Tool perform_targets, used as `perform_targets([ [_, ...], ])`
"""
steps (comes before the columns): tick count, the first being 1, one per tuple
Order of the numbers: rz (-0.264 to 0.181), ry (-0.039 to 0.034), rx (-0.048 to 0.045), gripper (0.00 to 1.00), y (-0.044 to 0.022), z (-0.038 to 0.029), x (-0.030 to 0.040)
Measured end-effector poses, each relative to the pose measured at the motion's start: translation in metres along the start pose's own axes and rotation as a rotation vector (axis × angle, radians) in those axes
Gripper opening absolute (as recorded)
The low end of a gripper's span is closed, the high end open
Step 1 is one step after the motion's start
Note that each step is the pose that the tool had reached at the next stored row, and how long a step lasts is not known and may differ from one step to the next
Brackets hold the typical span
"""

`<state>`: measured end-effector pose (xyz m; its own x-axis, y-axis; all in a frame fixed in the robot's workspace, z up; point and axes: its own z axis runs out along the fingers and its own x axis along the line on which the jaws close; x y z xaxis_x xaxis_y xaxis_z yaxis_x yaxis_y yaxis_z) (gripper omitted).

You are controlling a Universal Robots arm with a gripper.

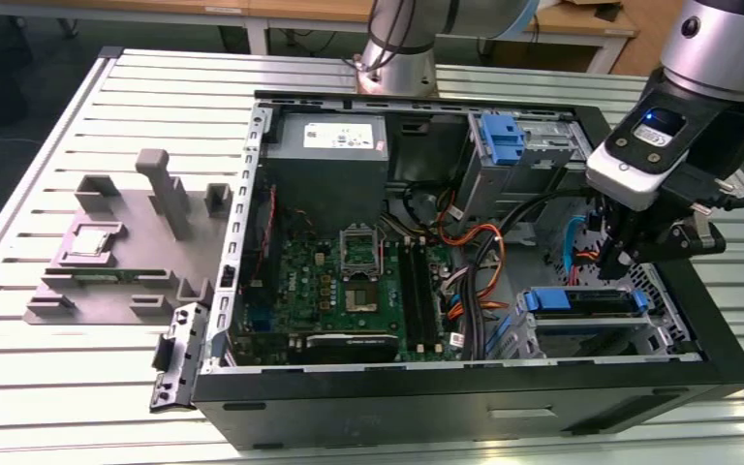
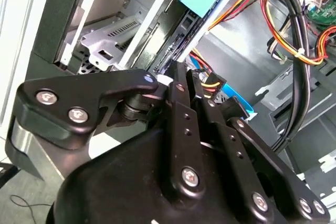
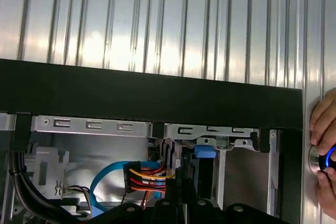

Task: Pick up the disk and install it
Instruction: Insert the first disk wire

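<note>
My gripper (image 1: 624, 254) above the case's (image 1: 476, 392) drive bay.
The disk (image 1: 584, 300), in its blue caddy, sits in the bay directly below me; my jaws stand only slightly apart.

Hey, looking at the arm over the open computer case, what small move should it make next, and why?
Probably ease the pincer straight down, slowly. In the exterior view it hangs just above the disk in its blue caddy, and a blue cable runs close beside it, so a careful descent seems safest.
</note>
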<state>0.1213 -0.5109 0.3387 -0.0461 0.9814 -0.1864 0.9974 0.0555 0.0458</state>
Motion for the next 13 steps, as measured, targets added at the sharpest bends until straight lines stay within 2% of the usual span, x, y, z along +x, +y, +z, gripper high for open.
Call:
perform_targets([
  [3,0.005,0.0056,-0.024,0.16,-0.0002,0.0003,-0.0008],
  [5,0.007,0.0129,-0.032,0.16,-0.0005,0.0005,-0.0014],
  [7,0.011,0.0185,-0.0319,0.16,-0.0008,0.0003,-0.0015],
  [10,0.023,0.0322,-0.0307,0.16,-0.0012,0.0009,-0.0016],
  [13,0.027,0.0424,-0.0308,0.16,-0.0015,0.0022,-0.0039],
])
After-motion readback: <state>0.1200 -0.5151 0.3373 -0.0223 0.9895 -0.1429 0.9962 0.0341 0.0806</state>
